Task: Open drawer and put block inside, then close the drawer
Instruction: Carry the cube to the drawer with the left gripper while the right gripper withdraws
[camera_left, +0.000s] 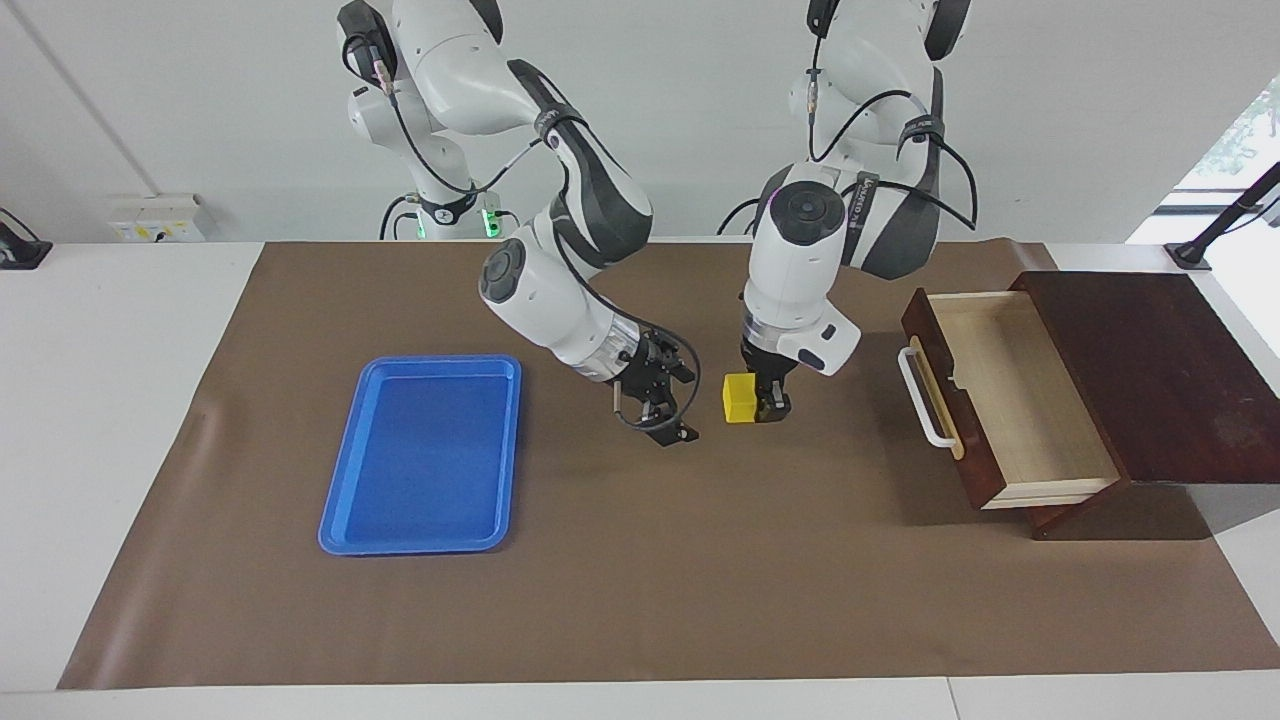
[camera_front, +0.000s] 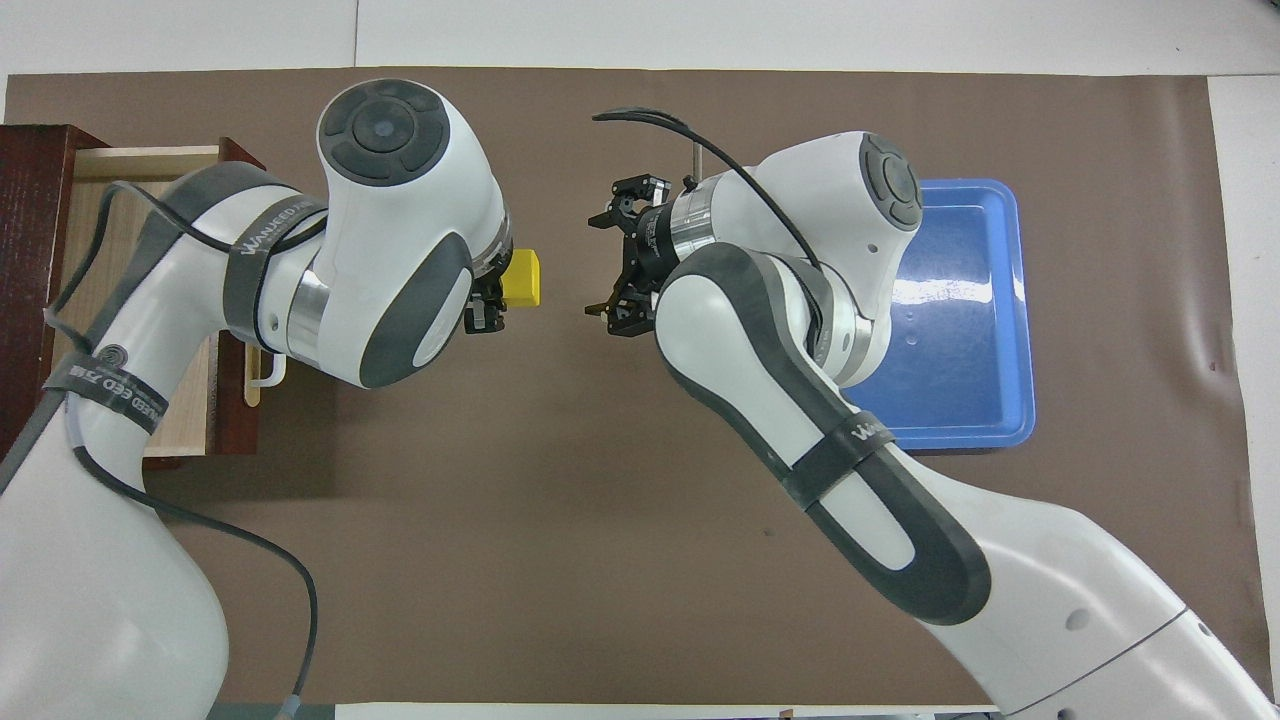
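The small yellow block (camera_left: 740, 397) (camera_front: 521, 291) hangs above the brown mat, between the tray and the drawer, with my left gripper (camera_left: 768, 405) (camera_front: 490, 300) shut on it. My right gripper (camera_left: 684, 405) (camera_front: 598, 265) stands open a short way from the block, toward the tray, and holds nothing. The dark wooden drawer (camera_left: 1010, 400) (camera_front: 100, 215) is pulled out of its cabinet (camera_left: 1150, 370) at the left arm's end of the table. Its light wood inside is bare, and its white bar handle (camera_left: 925, 400) faces the block.
A blue tray (camera_left: 425, 450) (camera_front: 960, 260) lies on the brown mat (camera_left: 640, 580) toward the right arm's end, with nothing in it. In the overhead view the left arm covers part of the drawer.
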